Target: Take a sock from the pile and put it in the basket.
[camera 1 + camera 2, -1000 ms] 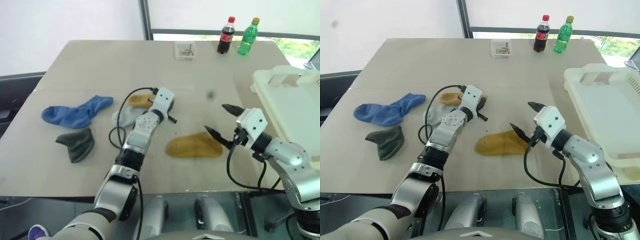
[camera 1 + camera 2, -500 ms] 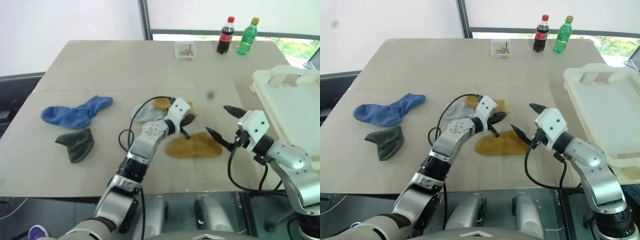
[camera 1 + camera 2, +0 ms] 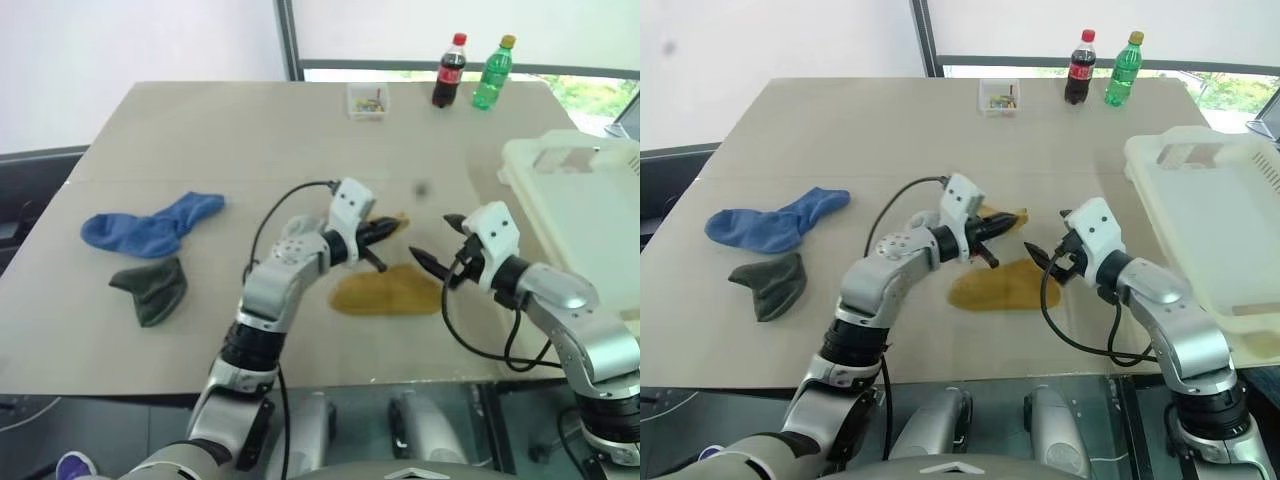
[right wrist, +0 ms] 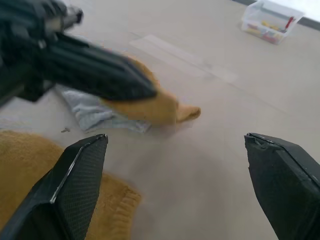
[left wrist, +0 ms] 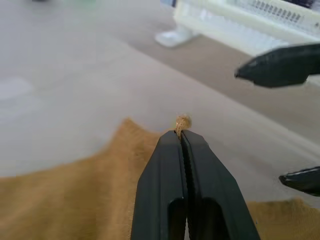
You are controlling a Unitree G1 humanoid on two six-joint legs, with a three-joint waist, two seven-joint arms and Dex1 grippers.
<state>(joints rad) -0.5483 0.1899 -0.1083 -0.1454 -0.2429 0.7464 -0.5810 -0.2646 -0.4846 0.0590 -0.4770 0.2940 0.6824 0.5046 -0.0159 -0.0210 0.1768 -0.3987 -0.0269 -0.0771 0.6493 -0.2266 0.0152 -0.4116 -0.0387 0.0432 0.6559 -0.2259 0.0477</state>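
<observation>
My left gripper [image 3: 388, 230] is shut on the edge of a mustard-yellow sock [image 4: 162, 106] and holds it just above the table; a tuft [image 5: 182, 121] pokes out past its closed tips. My right gripper [image 3: 432, 238] stands open close beside it, its fingers [image 5: 280, 65] pointing at the held sock. From the pile, a second mustard-yellow sock [image 3: 385, 293] lies flat below both grippers, and a pale grey sock [image 4: 95, 113] lies under the held one. A blue sock [image 3: 150, 225] and a dark green sock [image 3: 150, 288] lie to the left. The cream-white basket [image 3: 585, 165] stands at the right.
A small clear box [image 3: 368, 100] with small coloured items sits at the far side of the beige table [image 3: 200, 130]. A cola bottle [image 3: 449, 71] and a green bottle [image 3: 490, 73] stand beside it. A window frame runs behind the table.
My left gripper has pulled the mustard-yellow sock up and to the right, toward the right gripper. The right gripper has edged toward it and stays open.
</observation>
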